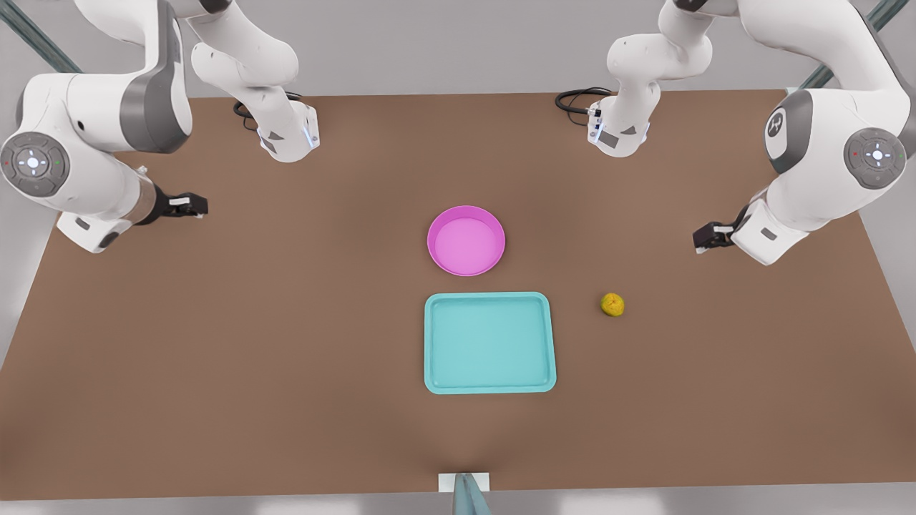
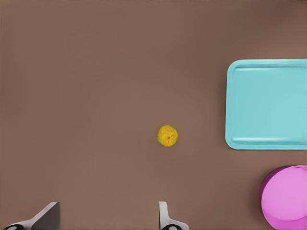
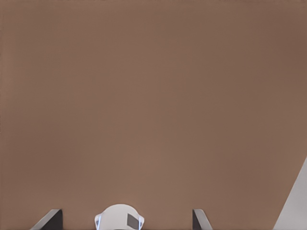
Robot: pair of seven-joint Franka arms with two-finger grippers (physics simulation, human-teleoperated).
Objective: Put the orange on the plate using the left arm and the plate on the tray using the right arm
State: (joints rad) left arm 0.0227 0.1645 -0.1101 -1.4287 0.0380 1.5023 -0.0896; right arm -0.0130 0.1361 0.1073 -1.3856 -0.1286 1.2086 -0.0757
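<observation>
The small yellow-orange orange lies on the brown table, to the front view's right of the teal tray. Just behind the tray stands the pink plate, with nothing in it. My left gripper hangs above the table at the front view's right, open, back from the orange and holding nothing. At the front view's far left my right gripper is open over bare table, well away from the plate.
Two white arm bases stand at the table's back edge, each with black cables. One base shows between the right gripper's fingers. A small grey-and-white fixture sits at the front edge.
</observation>
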